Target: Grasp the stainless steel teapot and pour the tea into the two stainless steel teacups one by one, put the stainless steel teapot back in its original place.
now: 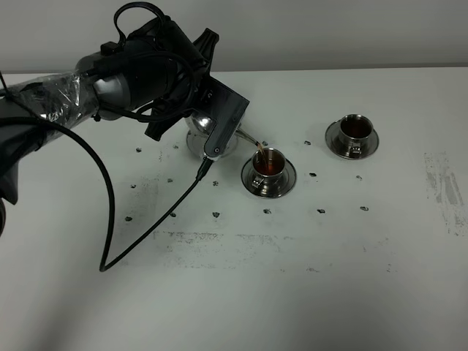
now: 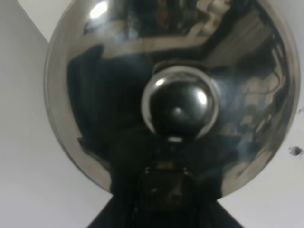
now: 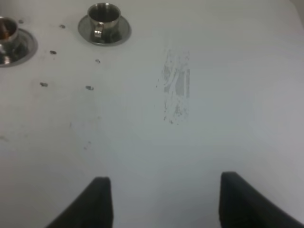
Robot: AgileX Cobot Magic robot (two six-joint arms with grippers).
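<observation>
Left wrist: left tool (image 2: 164, 190) clamped on mirror-shiny round teapot (image 2: 118, 95); right tool (image 3: 161, 199) apart.

Even, soft overhead light falls on the white counter (image 1: 307, 292), leaving faint shadows under the arm. The teapot (image 2: 171, 95) fills the left wrist view, slightly blurred, with bright glare spots and dark reflections. The right wrist view is soft and grainy, dimmer towards its edges.
</observation>
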